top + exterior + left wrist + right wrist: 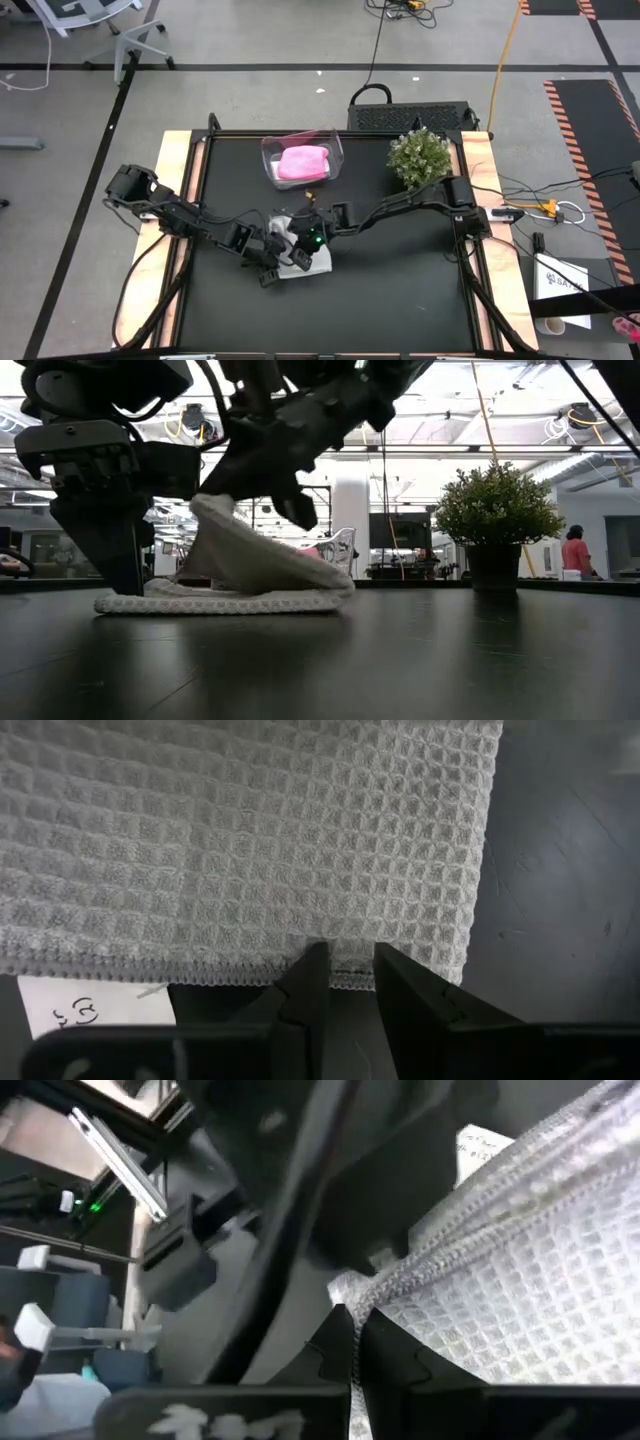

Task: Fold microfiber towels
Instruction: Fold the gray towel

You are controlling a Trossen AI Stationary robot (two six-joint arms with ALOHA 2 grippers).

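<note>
Table front: bare black tabletop (400,290) nearest the viewer and to the right — open passage for a gripper.
Centre-left: white towel (300,255) lies here, with the left gripper (272,268) and right gripper (303,222) crowded over it, arms crossing the middle.
Back centre: clear plastic bin (335,150) holding the pink towel (303,162) blocks that stretch.
Back right: potted plant (419,157) stands tall — an obstacle; a gap lies between it and the bin.
</note>
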